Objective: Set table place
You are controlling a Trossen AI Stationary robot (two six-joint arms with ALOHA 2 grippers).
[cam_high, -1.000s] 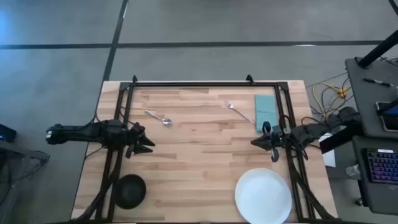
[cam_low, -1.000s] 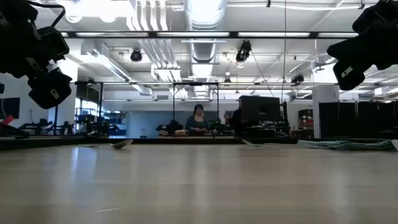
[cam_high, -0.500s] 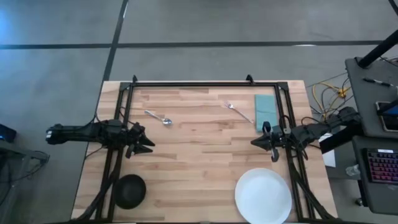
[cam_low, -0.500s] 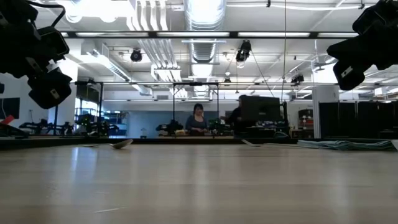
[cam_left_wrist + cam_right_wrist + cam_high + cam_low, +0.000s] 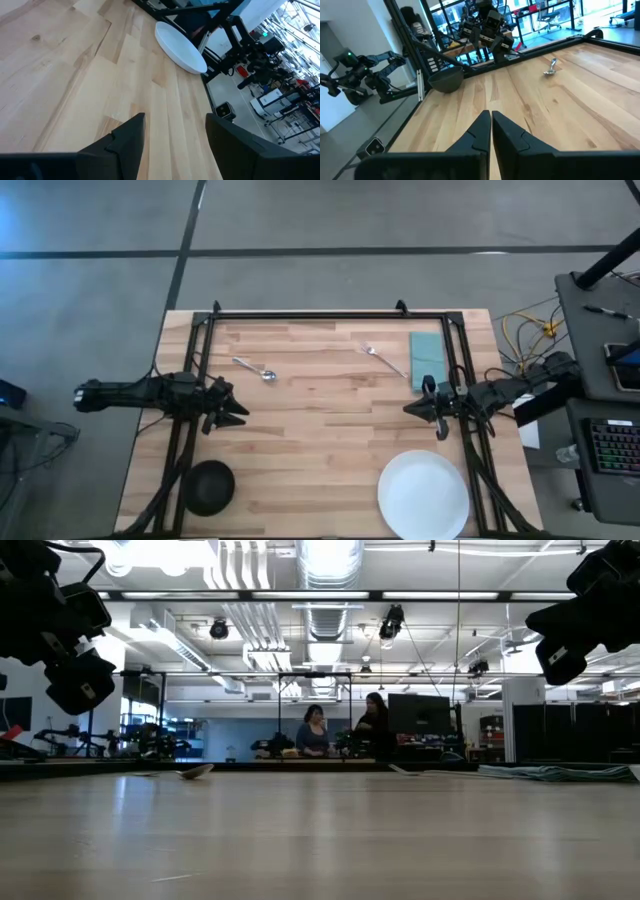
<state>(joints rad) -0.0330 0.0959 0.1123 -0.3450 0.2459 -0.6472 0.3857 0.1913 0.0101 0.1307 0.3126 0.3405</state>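
Note:
The white plate (image 5: 423, 494) lies at the table's near right; it also shows in the left wrist view (image 5: 180, 41). The black bowl (image 5: 208, 486) stands at the near left and shows in the right wrist view (image 5: 444, 80). The spoon (image 5: 256, 369) lies at the far left, the fork (image 5: 383, 359) at the far right beside the teal napkin (image 5: 426, 359). My left gripper (image 5: 240, 411) hovers open above the table's left side, empty. My right gripper (image 5: 408, 409) hovers shut above the right side, empty.
The black metal frame (image 5: 308, 314) runs along the table's far edge and down both sides. The bare wooden table (image 5: 320, 430) lies between the two grippers. People stand in the room far behind the table (image 5: 345, 730). A desk with a keyboard (image 5: 610, 445) stands to the right.

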